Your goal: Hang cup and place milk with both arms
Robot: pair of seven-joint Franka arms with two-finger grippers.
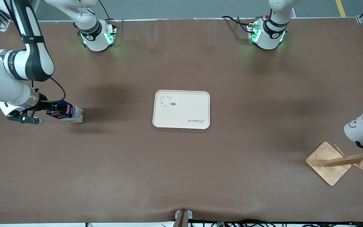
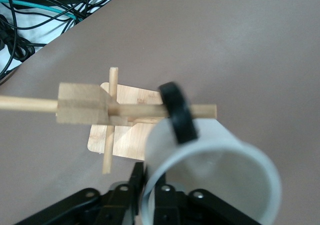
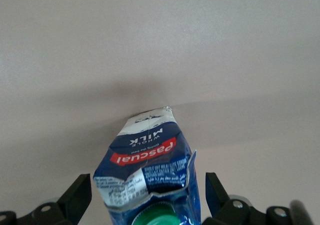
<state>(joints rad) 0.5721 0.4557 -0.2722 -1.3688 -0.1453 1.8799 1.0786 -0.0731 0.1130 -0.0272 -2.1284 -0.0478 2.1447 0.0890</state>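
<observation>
status: neither step complete. cup [image 1: 359,127] held by left gripper [image 2: 145,195], fingers pinching rim wall, over wooden rack [image 1: 332,162] at left arm's end of table; black loop handle [image 2: 178,112] sits at rack peg, not yet seen to hang free. milk [image 1: 66,113] at cap end between open fingers of right gripper [image 1: 41,108], not clamped, tilted at right arm's end, well apart from tray [image 1: 181,109].

materials: cup glossy white ceramic; milk creased blue carton, green cap; rack pale bamboo, square base; tray matte cream, rounded corners; table brown felt-like.
</observation>
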